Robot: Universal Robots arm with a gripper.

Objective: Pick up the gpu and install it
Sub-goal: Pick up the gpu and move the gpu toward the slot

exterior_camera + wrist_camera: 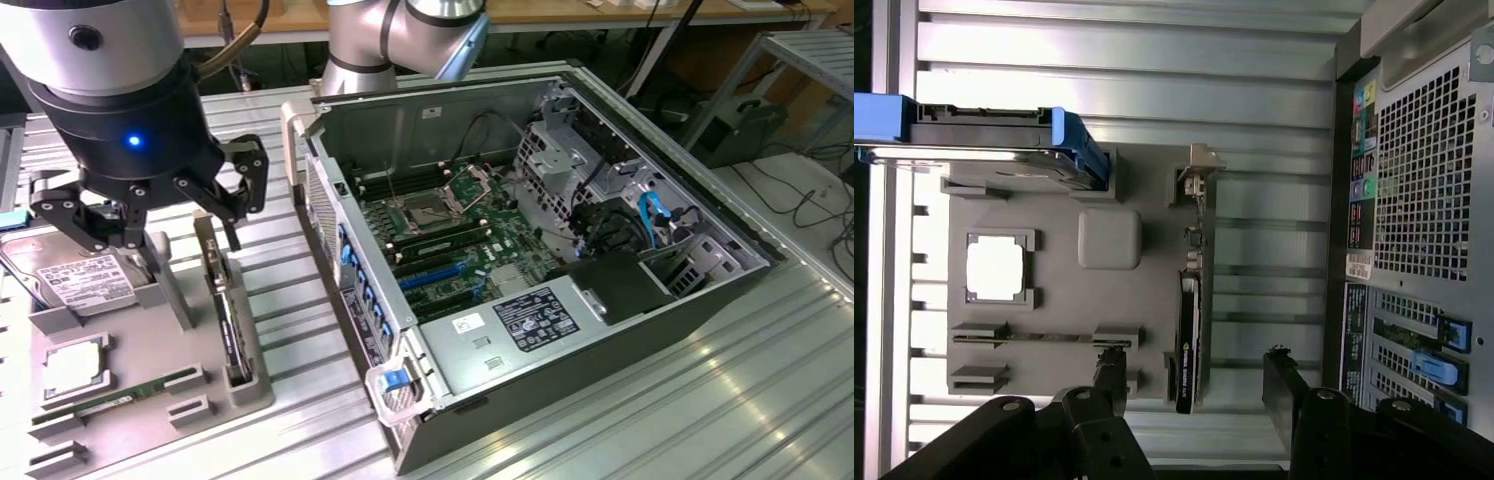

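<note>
Gripper (1196, 385): jaws spread wide, holding nothing – one dark finger (1284, 392) stands on each side of the card's line.
Gpu (1188, 345): stands on its long edge in a slot of the grey tray, well below the spread fingers; neither finger touches it.
Bracket (1200, 165): pale metal strip at the card's far end, by the tray's corner.
Tray (1154, 300): flat on the ribbed metal table (694, 400), just beside the computer case.
Memory stick (1044, 338): in its own narrow slot, apart from the gpu.
Processor (994, 268): square, seated in a frame on the tray.
Hard drive (984, 150): at the tray's far end.
Computer case (561, 330): side open – motherboard (441, 225) exposed, on the exterior view's right.
</note>
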